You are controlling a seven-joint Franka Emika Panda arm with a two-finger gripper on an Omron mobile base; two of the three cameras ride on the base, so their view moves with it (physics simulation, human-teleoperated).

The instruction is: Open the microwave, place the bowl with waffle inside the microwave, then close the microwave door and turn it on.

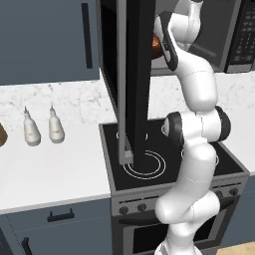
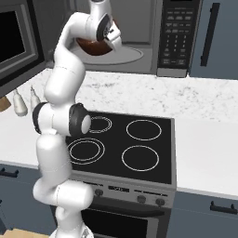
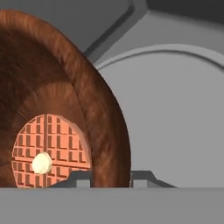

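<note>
The microwave [image 2: 176, 37] stands open above the counter, its grey cavity showing the round glass turntable [image 3: 175, 113]. The microwave door [image 1: 137, 74] is swung wide out to the left and stands edge-on in the left base view. My gripper [image 3: 111, 179] is inside the cavity, shut on the rim of the reddish-brown bowl [image 3: 65, 87], with one dark fingertip on each side of the rim. The bowl [image 2: 93, 46] hangs over the left part of the turntable [image 2: 128, 55]; I cannot tell whether it touches it. The orange waffle [image 3: 50, 151] lies in the bowl's centre. A sliver of the bowl [image 1: 155, 45] shows behind the arm.
A black stovetop [image 2: 139, 148] with white ring burners lies below the microwave. Two white bottles [image 1: 42, 128] stand on the marble counter [image 1: 50, 169] to the left. Blue-grey cabinets [image 1: 45, 40] flank the microwave. The open door overhangs the stovetop's left side.
</note>
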